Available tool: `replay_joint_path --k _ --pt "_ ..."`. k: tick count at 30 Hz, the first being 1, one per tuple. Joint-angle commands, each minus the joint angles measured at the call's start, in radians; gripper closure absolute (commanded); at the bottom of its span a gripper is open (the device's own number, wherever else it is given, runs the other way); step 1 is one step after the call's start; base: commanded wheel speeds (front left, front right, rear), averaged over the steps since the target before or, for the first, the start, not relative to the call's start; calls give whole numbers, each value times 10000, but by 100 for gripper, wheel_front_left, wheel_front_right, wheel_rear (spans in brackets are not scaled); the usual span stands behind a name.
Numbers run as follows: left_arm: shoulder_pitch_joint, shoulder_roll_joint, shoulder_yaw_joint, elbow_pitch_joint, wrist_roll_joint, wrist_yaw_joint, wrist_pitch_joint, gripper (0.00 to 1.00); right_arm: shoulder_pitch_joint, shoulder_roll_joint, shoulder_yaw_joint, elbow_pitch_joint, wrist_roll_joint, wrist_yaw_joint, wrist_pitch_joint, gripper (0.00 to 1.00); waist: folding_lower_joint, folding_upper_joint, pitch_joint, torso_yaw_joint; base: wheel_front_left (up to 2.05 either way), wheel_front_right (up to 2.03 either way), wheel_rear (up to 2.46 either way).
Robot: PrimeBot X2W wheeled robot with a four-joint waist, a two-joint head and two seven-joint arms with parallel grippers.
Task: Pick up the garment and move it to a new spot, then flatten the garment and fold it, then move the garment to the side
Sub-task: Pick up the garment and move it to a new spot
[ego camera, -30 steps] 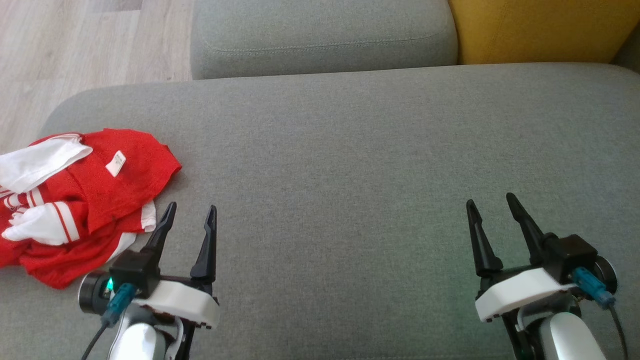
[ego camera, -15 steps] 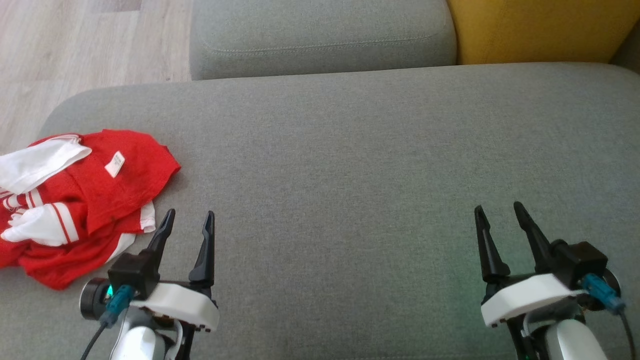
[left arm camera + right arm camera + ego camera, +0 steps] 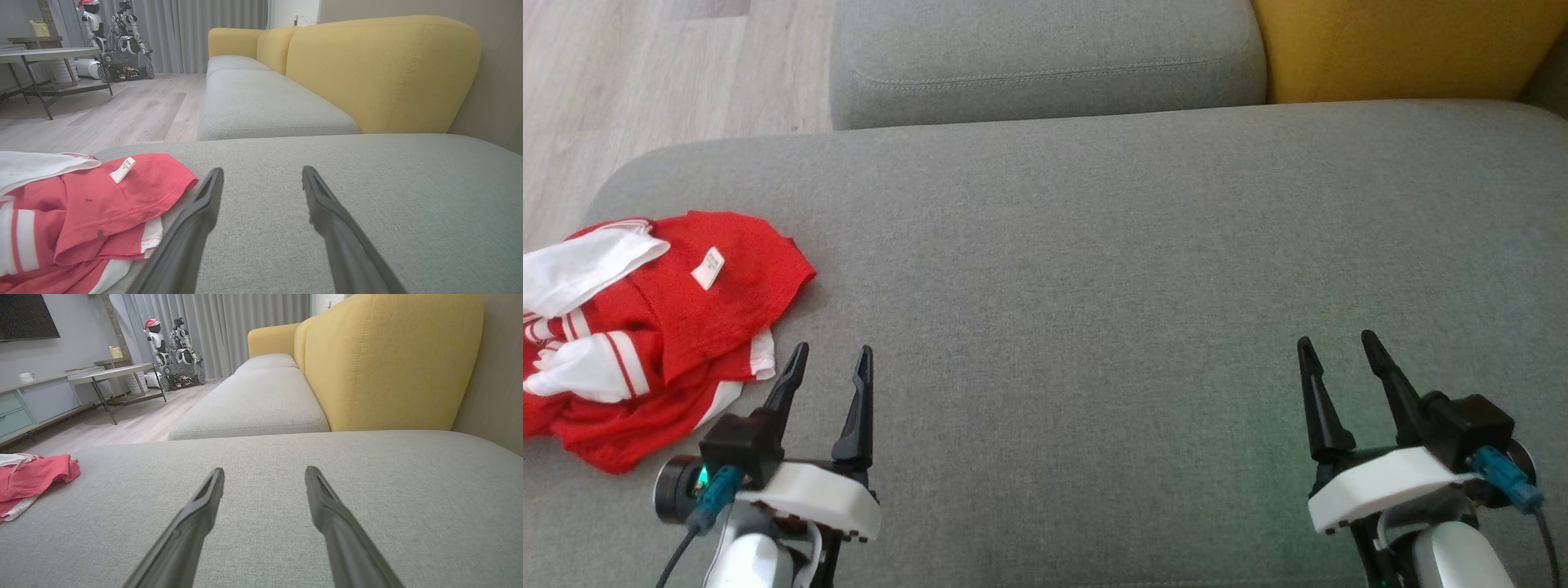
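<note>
Against the frame one second back, both grippers sit a little lower in the head view, pulled slightly toward the robot; the right one is also shifted a touch to the right. Over the last half second they hold position. Nearest: left gripper (image 3: 833,349) at lower left, fingers spread apart with nothing between them, hovering low over the grey seat cushion (image 3: 1094,286). Right gripper (image 3: 1337,338) at lower right, likewise spread and empty, well apart from the left one. The garment (image 3: 686,310), red with white panels and stripes, lies crumpled on the cushion's left end, just beside the left gripper's outer finger and not touching it; a small white label (image 3: 707,269) faces up on the red cloth. In the right wrist view the garment shows far off to the left. Beyond the cushion: a second grey seat cushion (image 3: 1045,57) butts against it, and a yellow backrest (image 3: 1405,49) rises on the right. Further out: pale wood floor (image 3: 645,82), a table (image 3: 45,53), another robot (image 3: 118,41) parked before grey curtains (image 3: 204,32).
</note>
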Motion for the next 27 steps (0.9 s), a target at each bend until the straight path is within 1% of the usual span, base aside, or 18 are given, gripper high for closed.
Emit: replay_joint_path --k 1,9,15,23,27 --pt "-370 40 352 -289 8 44 -124 0 -298 -32 226 -318 45 -7 -32 0 0 0 2 9 0 0 0" --pt "-441 -8 343 -232 -58 61 -124 0 -255 -32 130 -323 29 -7 -28 0 0 0 11 224 0 0 0" --pt "-524 -29 461 -295 -116 109 -124 0 -206 -32 145 -548 17 -7 47 0 0 0 -11 1016 0 0 0" --pt "-678 -82 634 -481 -223 159 -124 0 -5 -32 196 -912 42 -7 212 0 0 0 -16 2343 0 0 0" --pt "-682 -126 684 -547 -296 180 -124 0 57 -32 316 -1054 62 -7 297 0 0 0 -19 2829 0 0 0"
